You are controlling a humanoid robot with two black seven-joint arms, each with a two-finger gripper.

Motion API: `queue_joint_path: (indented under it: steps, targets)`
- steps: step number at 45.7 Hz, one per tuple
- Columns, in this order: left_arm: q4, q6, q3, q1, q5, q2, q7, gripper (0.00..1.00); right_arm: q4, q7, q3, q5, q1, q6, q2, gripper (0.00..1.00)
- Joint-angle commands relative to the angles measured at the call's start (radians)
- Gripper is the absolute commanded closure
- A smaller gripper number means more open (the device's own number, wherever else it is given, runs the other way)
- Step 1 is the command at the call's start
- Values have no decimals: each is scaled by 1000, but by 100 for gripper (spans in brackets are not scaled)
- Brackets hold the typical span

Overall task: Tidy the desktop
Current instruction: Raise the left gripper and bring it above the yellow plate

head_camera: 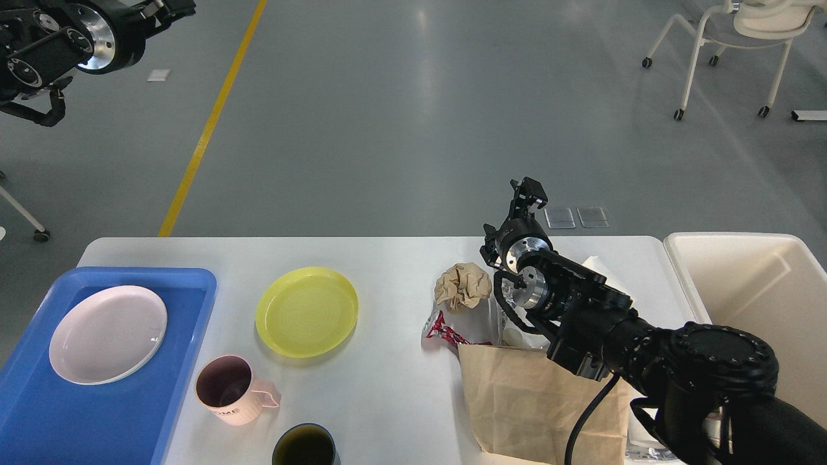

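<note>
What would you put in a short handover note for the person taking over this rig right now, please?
Left gripper: raised high at the top left corner, far from the table; cannot tell if it is open. Holds nothing visible.
Right gripper: above the far edge of the desktop; fingers too dark to tell apart.
Done: white plate lies in the blue tray.
Left on the desktop: yellow plate, pink mug, dark cup, crumpled paper ball, red wrapper, brown paper bag.
Cream bin stands at the right end.
</note>
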Motion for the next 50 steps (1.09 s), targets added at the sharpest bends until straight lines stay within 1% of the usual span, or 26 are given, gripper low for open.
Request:
queue_joint_path:
  steps: [1,6,9,13,17,21,22,23,27,32,34,37,40,43,50]
  targets:
    - [-156,-134,163,-145,-1,-66,-5,0,-1,0,0,0,0,0,0,0]
    - [-216,-269,187,-171,-1,-92,2,0,0,0,0,0,0,0,0,0]
    - [-279,-339,191,-180,-1,-132,2,0,-1,0,0,2,0,0,0,0]
    - [-368,-402,223,-191,1,-165,2,0,-1,0,0,0,0,0,0,0]
    - [-455,-425,265,-220,1,-180,2,0,-1,0,0,0,0,0,0,0]
    - [-504,-427,334,-289,1,-215,2,0,-1,0,0,0,0,0,0,0]
    - [-504,-426,373,-319,1,-241,2,0,0,0,0,0,0,0,0,0]
    - [-518,-432,389,-350,1,-270,-8,0,0,0,0,0,0,0,0,0]
    - [-561,-474,380,-376,1,-341,-4,0,0,0,0,0,0,0,0,0]
    - [-599,-543,381,-381,2,-413,5,0,-1,0,0,0,0,0,0,0]
    - [-626,-580,380,-381,4,-416,5,0,-1,0,0,0,0,0,0,0]
    - [-633,-634,377,-381,4,-413,4,0,0,0,0,0,0,0,0,0]
    - [-635,-666,377,-375,4,-419,2,0,0,0,0,0,0,0,0,0]
    - [-638,-679,375,-366,4,-422,2,0,0,0,0,0,0,0,0,0]
    - [-642,-679,377,-359,5,-406,2,0,0,0,0,0,0,0,0,0]
